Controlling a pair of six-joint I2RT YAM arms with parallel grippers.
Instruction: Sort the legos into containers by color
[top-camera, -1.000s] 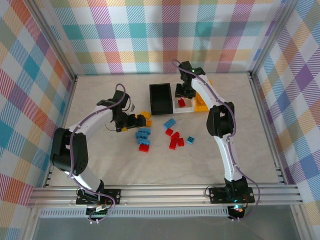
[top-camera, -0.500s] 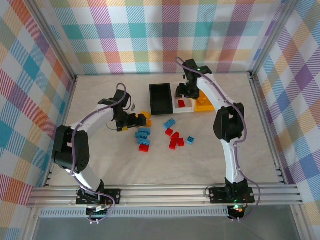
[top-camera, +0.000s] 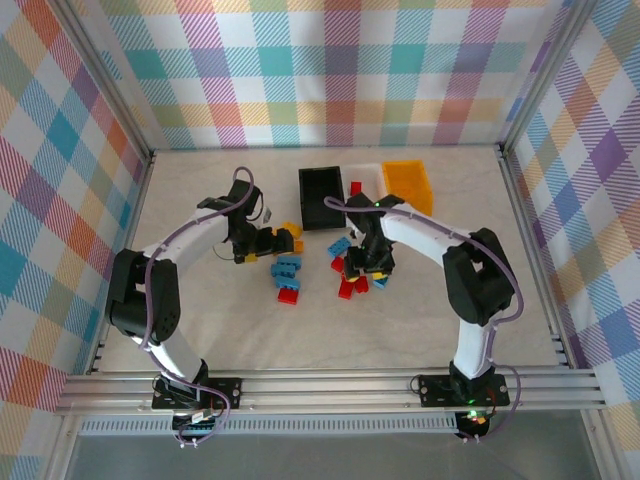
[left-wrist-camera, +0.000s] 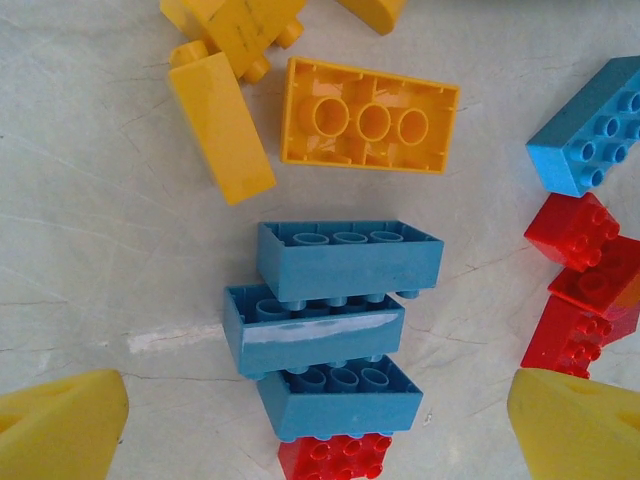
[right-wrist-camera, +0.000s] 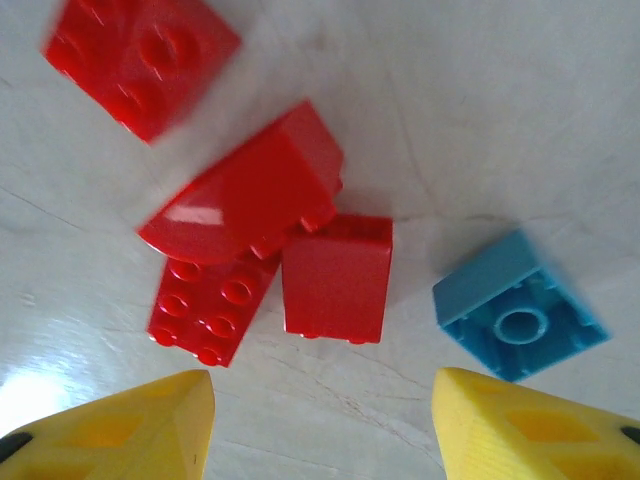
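Right gripper (right-wrist-camera: 322, 425), jaws part open and empty, hovers low over 4 red legos (right-wrist-camera: 250, 200); the middle brick (right-wrist-camera: 337, 278) lies just ahead, centred between the fingertips (right-wrist-camera: 110, 420). Left gripper (left-wrist-camera: 320, 425), wide open and empty, frames 3 blue legos (left-wrist-camera: 335, 325), long axes spanning jaw to jaw. Containers (top-camera: 408, 182) stand beyond.

Pale marbled table (top-camera: 250, 335) with scattered legos (top-camera: 288, 266) and three containers (top-camera: 322, 200)

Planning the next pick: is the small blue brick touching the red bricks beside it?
Apart. Right wrist view shows a clear gap between the blue brick and the nearest red brick.
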